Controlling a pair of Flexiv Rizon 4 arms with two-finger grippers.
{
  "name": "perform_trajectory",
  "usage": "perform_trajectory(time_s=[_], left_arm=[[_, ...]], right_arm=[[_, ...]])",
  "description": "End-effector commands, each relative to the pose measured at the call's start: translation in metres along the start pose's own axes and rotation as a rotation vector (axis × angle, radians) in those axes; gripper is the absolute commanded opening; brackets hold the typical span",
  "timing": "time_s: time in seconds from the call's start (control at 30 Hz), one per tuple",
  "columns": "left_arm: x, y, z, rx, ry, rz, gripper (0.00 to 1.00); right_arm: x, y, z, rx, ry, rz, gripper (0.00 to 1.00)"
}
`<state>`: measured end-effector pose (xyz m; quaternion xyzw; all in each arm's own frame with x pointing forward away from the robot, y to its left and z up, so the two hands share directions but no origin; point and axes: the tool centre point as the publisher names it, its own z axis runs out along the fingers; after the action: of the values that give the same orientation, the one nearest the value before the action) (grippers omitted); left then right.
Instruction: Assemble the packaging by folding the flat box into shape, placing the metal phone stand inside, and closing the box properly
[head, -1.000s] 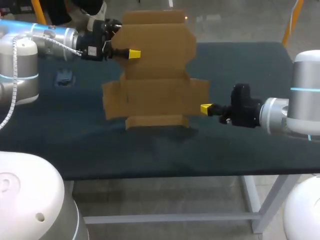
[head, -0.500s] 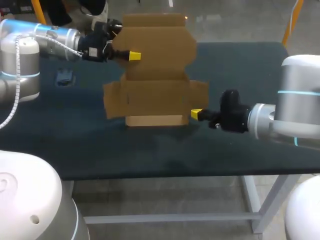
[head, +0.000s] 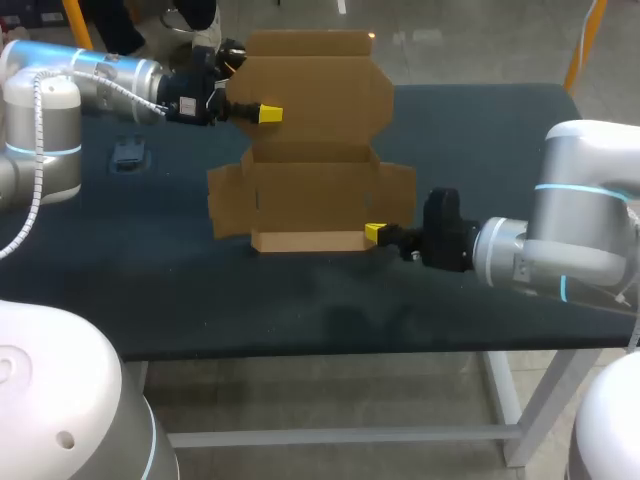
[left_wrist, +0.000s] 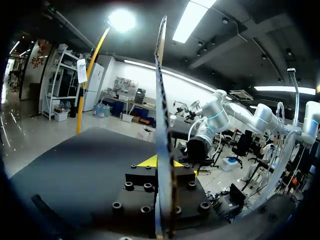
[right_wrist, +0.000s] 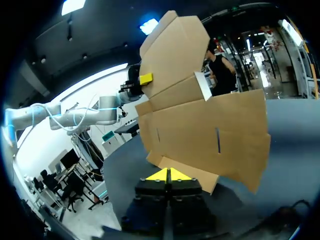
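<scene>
Box (head: 315, 190) stands half-folded at mid-worktop (head: 480, 130), with its tall back panel upright. My left pincer (head: 268, 113) is clamped on that panel's left edge, the cardboard running edge-on between its fingers. My right pincer (head: 374, 232), tips pressed together on nothing, sits at the right corner of the low front wall.

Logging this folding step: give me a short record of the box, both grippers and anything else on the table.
box: standing on the table, top panel raised, side flaps spread
left gripper: shut on the box's top panel
right gripper: shut, empty, at the box's lower right corner
other: small dark object left of the box, unidentifiable
</scene>
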<state>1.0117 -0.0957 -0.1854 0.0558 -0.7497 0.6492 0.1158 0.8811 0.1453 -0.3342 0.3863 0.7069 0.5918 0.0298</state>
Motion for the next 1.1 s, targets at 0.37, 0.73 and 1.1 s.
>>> perform_trajectory(time_s=[0.37, 0.73, 1.1], left_arm=[[-0.001, 0.001, -0.001, -0.001, 0.007, 0.000, 0.00], [-0.001, 0.001, -0.001, -0.001, 0.007, 0.000, 0.00], [-0.001, 0.001, -0.001, -0.001, 0.007, 0.000, 0.00]], right_arm=[[0.013, -0.022, 0.052, 0.013, -0.099, -0.128, 0.00], [0.013, -0.034, 0.079, -0.014, -0.174, -0.138, 0.00], [0.010, -0.044, 0.103, -0.019, -0.239, -0.126, 0.00]])
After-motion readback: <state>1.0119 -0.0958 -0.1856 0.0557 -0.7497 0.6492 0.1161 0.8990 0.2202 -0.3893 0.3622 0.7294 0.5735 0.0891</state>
